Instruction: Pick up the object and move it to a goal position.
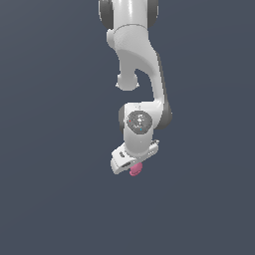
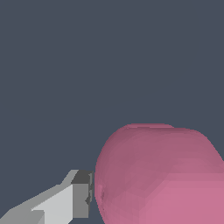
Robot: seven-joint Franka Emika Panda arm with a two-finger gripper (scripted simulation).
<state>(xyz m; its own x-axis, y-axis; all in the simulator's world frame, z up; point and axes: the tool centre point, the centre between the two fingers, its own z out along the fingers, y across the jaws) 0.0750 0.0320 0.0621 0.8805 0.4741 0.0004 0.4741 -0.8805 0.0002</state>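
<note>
Pink and rounded, the object (image 2: 162,175) fills the lower right of the wrist view against one finger pad (image 2: 82,194) of the hand (image 1: 130,167), seemingly pinched just beneath it, though with the second finger hidden, a shallow one-sided grip could let it slip in transit.

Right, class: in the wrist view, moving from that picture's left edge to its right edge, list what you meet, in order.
Grey gripper finger → its dark pad → pink-magenta rounded lump, which the pad appears to touch.
</note>
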